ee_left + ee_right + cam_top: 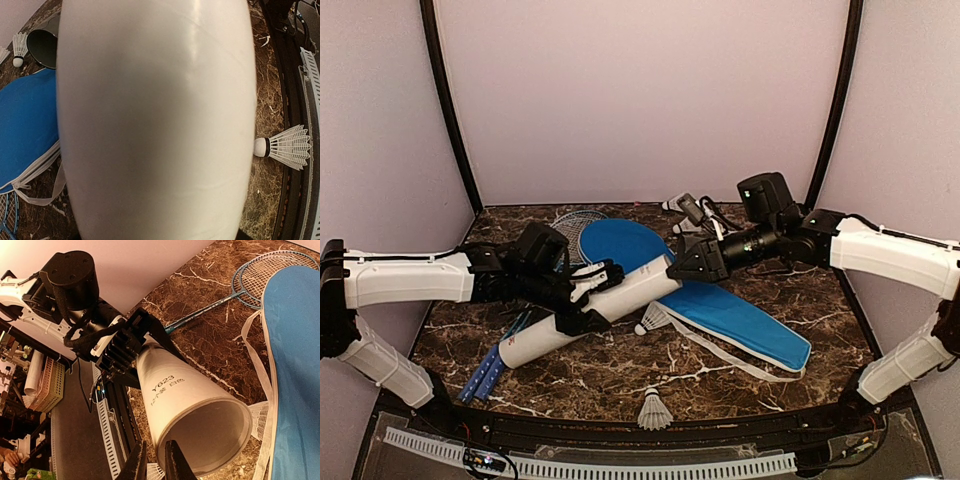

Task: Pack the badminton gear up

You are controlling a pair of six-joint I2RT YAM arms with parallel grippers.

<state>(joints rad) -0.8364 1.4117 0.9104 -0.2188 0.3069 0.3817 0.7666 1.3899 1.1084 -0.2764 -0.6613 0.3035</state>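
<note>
My left gripper [588, 297] is shut on the long white tube [630, 285] near its middle and holds it slanted over the table. The tube fills the left wrist view [155, 120] and hides the fingers there. Its open end [210, 435] faces my right gripper [678, 268], whose fingers [172, 462] stand almost together with its rim between them [154, 455]. The blue zip bag [740, 315] lies under and behind the tube. Two rackets lie at the left, handles [485, 378] near, heads [260, 270] far. Shuttlecocks lie under the tube end [653, 320] and at the front edge [655, 408].
A dark round cap [42, 47] and another shuttlecock [20, 47] lie at the back by the bag's head. The bag's white strap [730, 355] trails over the marble table [800, 290]. Purple walls close in three sides.
</note>
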